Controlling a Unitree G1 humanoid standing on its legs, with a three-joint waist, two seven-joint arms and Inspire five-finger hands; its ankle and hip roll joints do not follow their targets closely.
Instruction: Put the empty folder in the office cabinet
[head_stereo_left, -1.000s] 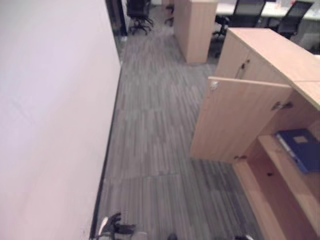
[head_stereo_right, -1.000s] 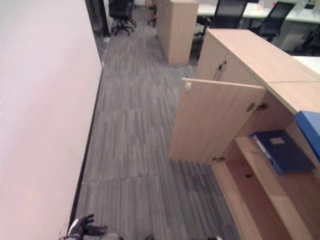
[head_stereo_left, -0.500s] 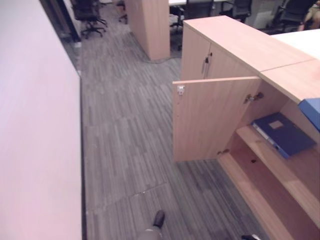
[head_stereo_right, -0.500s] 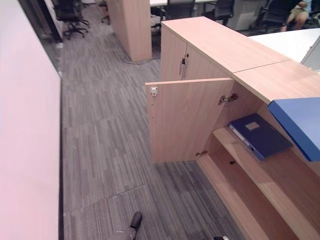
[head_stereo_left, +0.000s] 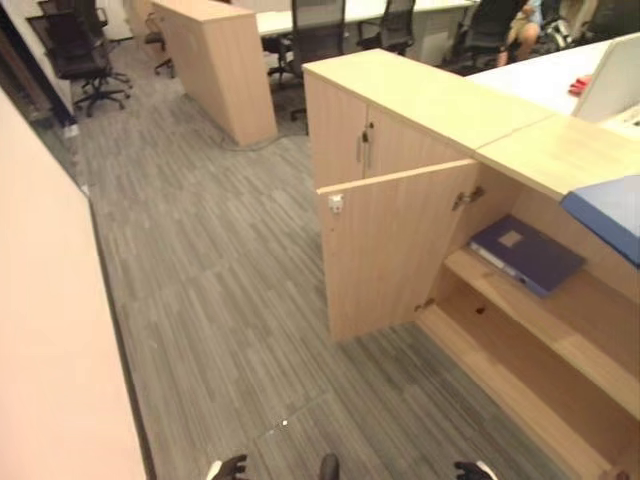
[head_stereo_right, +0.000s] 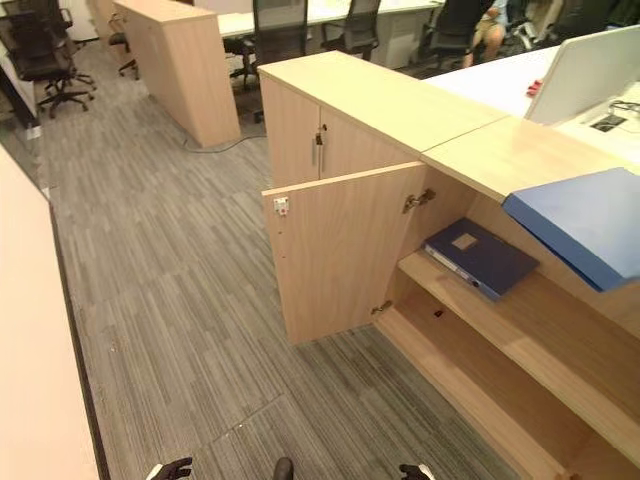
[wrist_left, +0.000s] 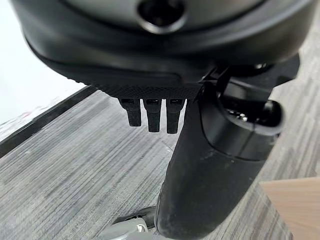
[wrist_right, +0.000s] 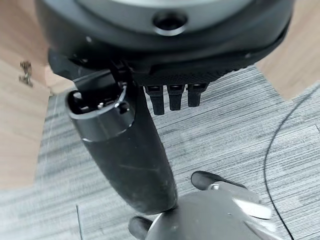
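Blue, the folder (head_stereo_right: 478, 257) lies flat on the upper shelf (head_stereo_right: 560, 320) of the wooden office cabinet (head_stereo_right: 400, 190), just behind its open door (head_stereo_right: 340, 250); a lighter blue folder (head_stereo_right: 590, 220) juts out at the cabinet's top edge. Both the left hand (wrist_left: 150, 112) and the right hand (wrist_right: 172, 97) hang above the grey carpet (head_stereo_right: 170, 280) with fingers straight and relaxed, grasping nothing.

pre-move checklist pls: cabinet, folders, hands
1. Cabinet door open: ok.
2. Free room on the shelf beside the dark blue folder lying there: ok.
3. Folder in hand: not ok. Left hand and right hand hang low, fingers straight, holding nothing.
4. Light blue folder at the edge of the cabinet top, apart from both hands: ok to find, not yet grasped.
5. Which folder is the empty one: cannot tell.
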